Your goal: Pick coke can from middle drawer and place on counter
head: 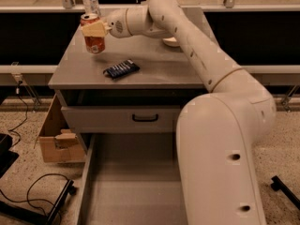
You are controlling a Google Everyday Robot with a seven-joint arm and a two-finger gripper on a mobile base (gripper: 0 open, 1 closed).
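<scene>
Grey counter [154, 64] is lying just below the gripper [95, 29], which is clasping the upright coke can [95, 44] by its top, long axis pointing nearly sideways.

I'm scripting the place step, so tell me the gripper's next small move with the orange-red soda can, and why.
Probably lower it straight down. The gripper holds the orange-red soda can upright over the back-left of the flat grey counter, seemingly just above the surface, apart from the dark snack packet.

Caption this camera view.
Gripper holds the coke can at the back of the counter; middle drawer open below.
</scene>
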